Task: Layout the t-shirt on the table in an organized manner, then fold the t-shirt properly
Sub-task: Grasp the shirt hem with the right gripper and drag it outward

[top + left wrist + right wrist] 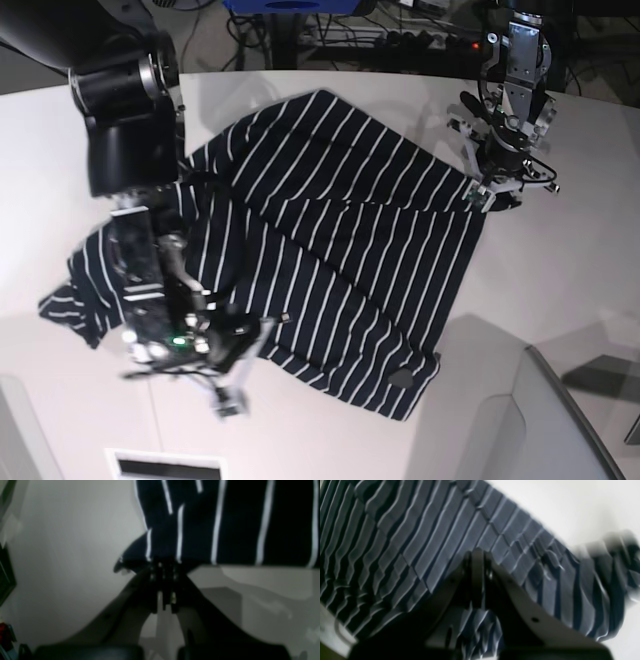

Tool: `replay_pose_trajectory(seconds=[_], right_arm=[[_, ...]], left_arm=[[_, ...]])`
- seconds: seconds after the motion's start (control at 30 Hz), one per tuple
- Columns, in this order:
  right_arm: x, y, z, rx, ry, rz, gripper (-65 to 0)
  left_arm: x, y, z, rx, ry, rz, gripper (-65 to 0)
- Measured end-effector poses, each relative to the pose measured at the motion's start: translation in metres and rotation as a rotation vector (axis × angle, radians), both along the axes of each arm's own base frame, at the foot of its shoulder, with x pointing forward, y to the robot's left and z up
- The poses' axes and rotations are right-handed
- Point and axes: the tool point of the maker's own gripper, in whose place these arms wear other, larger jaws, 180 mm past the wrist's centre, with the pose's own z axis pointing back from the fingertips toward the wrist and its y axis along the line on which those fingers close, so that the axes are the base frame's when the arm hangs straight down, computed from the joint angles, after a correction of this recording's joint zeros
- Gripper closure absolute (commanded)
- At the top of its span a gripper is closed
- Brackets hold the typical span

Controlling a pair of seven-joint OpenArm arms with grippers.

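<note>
The t-shirt (330,240), dark with thin white stripes, lies mostly spread on the white table (570,290), with a bunched sleeve at the left (80,290). My left gripper (482,192) sits at the shirt's right corner; in the left wrist view this gripper (163,566) is shut on the t-shirt's (225,517) edge. My right gripper (238,342) is at the near hem. In the right wrist view it (478,553) is shut, with t-shirt cloth (480,625) spread out beyond its fingers.
A small dark grey rounded patch (402,378) lies at the shirt's near corner. Cables and a power strip (400,40) run behind the table's far edge. A raised white panel (520,420) stands at the near right.
</note>
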Motion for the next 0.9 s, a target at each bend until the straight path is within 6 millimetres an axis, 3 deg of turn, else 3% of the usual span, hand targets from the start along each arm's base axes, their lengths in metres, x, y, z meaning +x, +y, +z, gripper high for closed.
replay_pose_trajectory(seconds=[0.07,0.13,0.23,0.33,0.4,0.47,0.63,0.73,0.9], right_arm=[[0.001,0.012,-0.013,0.001,0.020,0.029,-1.5],[-0.001,0.003,-0.013,0.012,0.034,-0.004,-1.7],[-0.008,-0.050,0.007,0.059,-0.012,-0.178,-6.6],[-0.045,-0.113,0.009,0.050,-0.034,-0.363,-26.1],[-0.082,-0.128,-0.013,0.036,0.020,-0.391,-43.2],[-0.105,-0.136,-0.033,0.044,0.042,-0.394,-52.5],[-0.133,-0.165,-0.078,0.124,0.072,-0.467,-47.6],[-0.153,-0.160,-0.109,0.255,0.164,-0.520,-44.0],[-0.147,-0.156,-0.116,0.325,0.174,-0.532,-43.7]], left_arm=[[-0.002,0.000,0.000,-0.002,0.002,0.002,0.0],[-0.002,0.000,0.000,-0.003,0.000,0.002,0.0],[-0.005,0.000,-0.001,-0.003,0.003,0.004,0.0],[-0.012,0.000,-0.005,-0.002,0.022,0.003,0.0],[-0.009,-0.001,-0.004,-0.004,0.014,0.003,0.0],[-0.005,-0.003,-0.001,-0.009,0.001,-0.001,0.0],[-0.001,-0.002,0.001,-0.006,-0.005,-0.001,0.0],[0.011,-0.003,0.007,-0.008,-0.030,-0.002,0.0],[0.019,-0.002,0.009,-0.007,-0.040,0.003,0.0]])
